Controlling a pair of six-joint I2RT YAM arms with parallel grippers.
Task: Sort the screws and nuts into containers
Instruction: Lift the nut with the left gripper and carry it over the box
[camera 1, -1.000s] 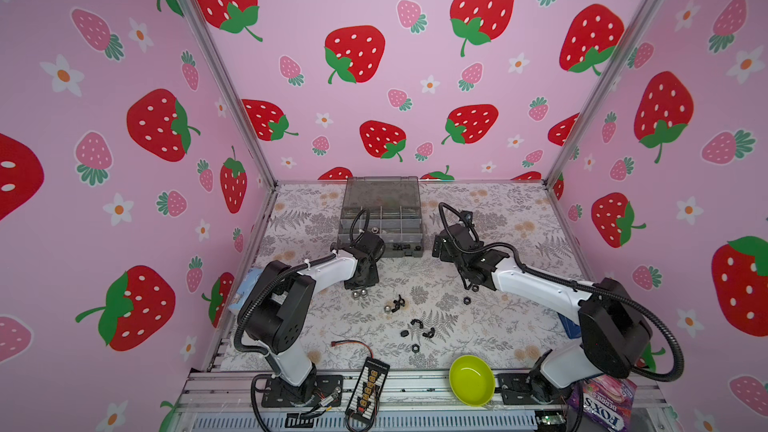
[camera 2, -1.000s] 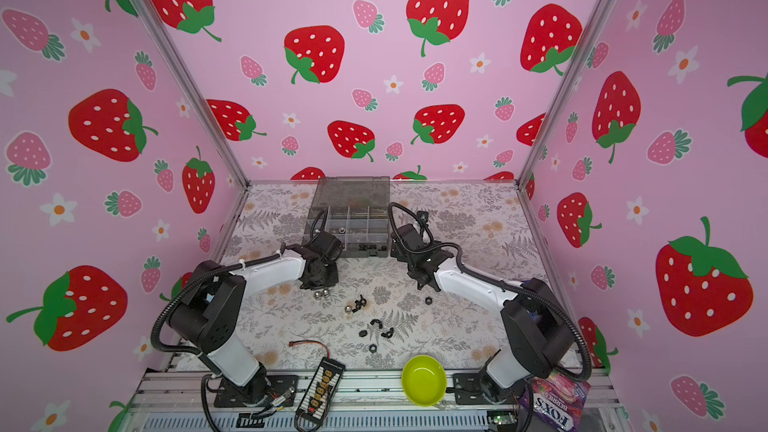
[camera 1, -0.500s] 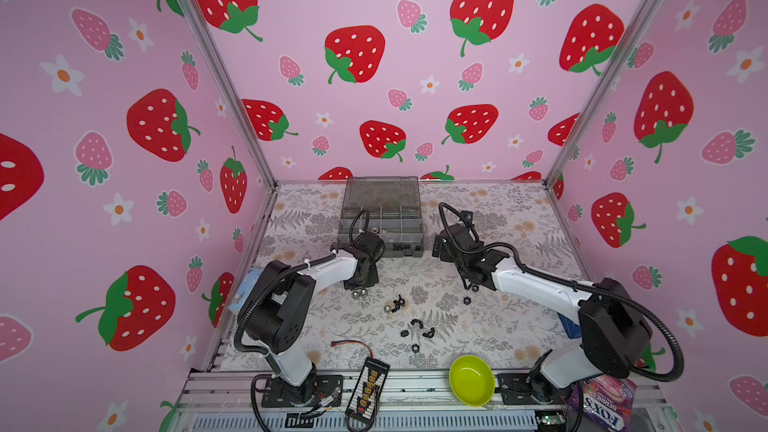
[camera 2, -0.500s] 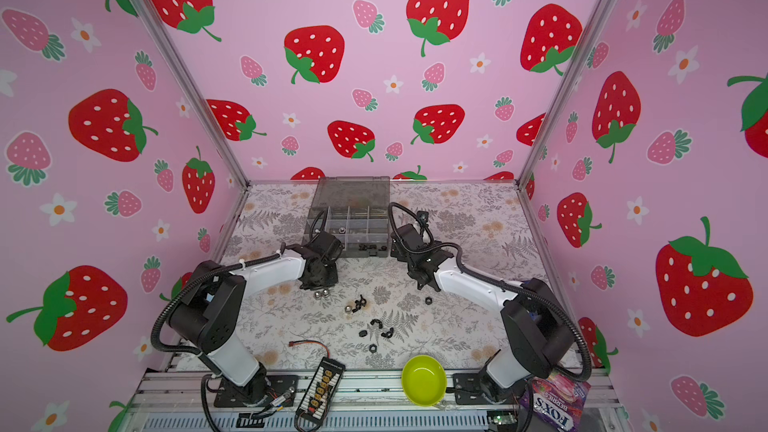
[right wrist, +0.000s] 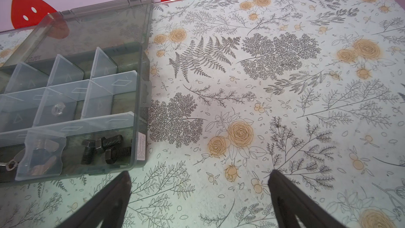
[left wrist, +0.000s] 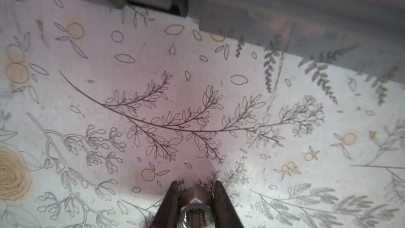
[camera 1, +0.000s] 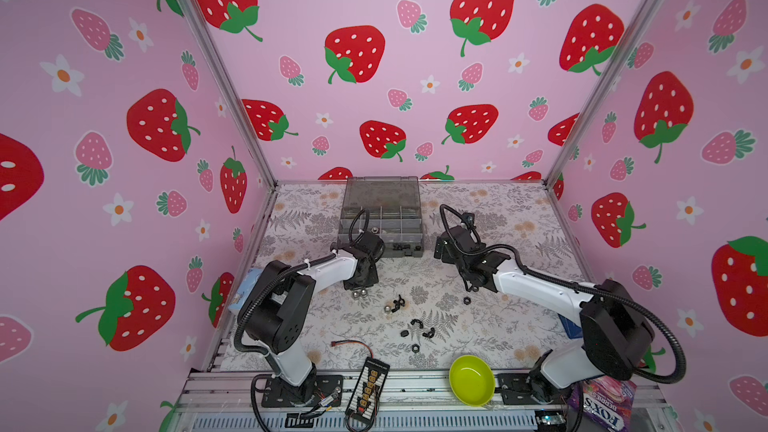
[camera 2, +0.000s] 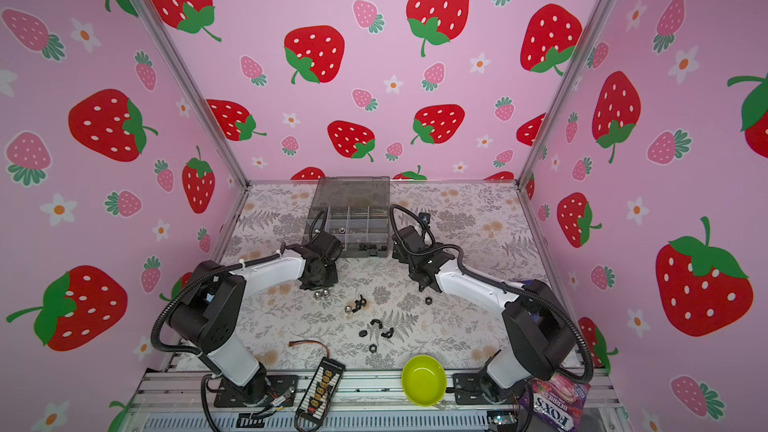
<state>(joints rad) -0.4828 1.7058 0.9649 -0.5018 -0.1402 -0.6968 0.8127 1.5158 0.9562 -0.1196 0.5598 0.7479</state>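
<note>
Three stubby black hex-head screws share one compartment.

A glossy metal nut sits in my left hand; matt black threaded screws lie in the smooth, translucent plastic box on the matt printed table.

Little black and silver nuts lie loose on the flowery desk, between the grey box and the green bowl.
</note>
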